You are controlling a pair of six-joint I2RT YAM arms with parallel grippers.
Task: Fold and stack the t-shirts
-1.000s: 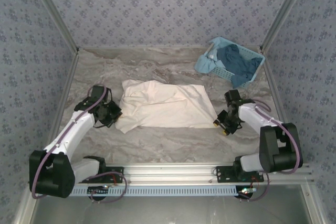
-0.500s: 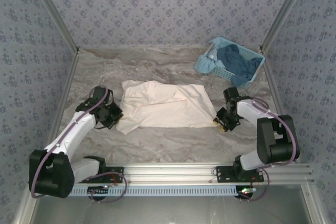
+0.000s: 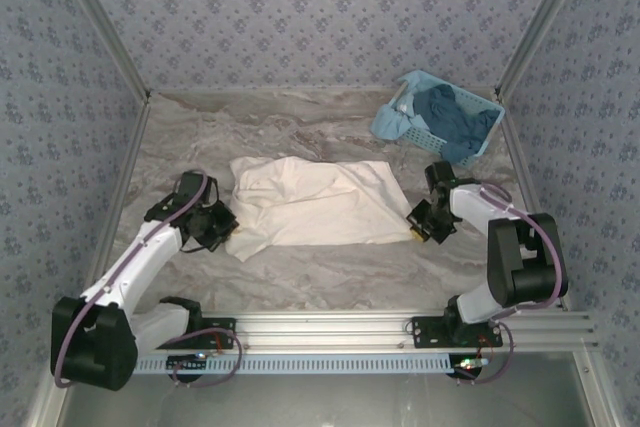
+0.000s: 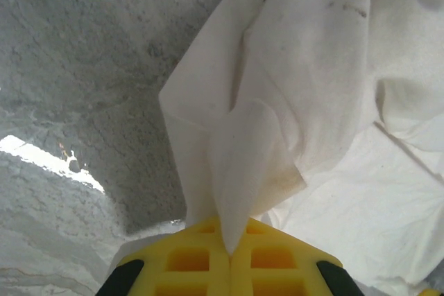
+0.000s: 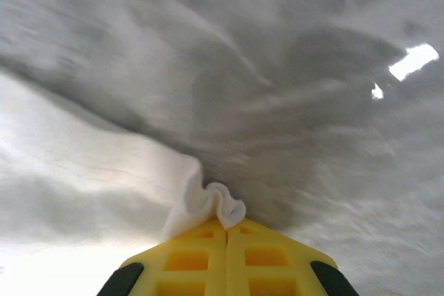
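Note:
A cream t-shirt (image 3: 310, 202) lies spread and partly folded in the middle of the marble table. My left gripper (image 3: 222, 230) sits at its near left corner, shut on a bunched point of cloth (image 4: 239, 192) that rises from between the yellow fingers (image 4: 187, 261). My right gripper (image 3: 414, 229) is at the shirt's near right corner, shut on a small ruffled bit of its hem (image 5: 218, 206). In the right wrist view the cream t-shirt (image 5: 76, 185) stretches away to the left over the blurred table.
A light blue lattice basket (image 3: 440, 117) holding dark blue cloth stands at the back right corner. Patterned walls close in the table on three sides. An aluminium rail (image 3: 330, 327) runs along the near edge by the arm bases.
Both grippers have moved slightly, the left one toward the bases and the right one away from them. The shirt's near left corner has shifted slightly toward the bases and the cloth is about as bunched as before.

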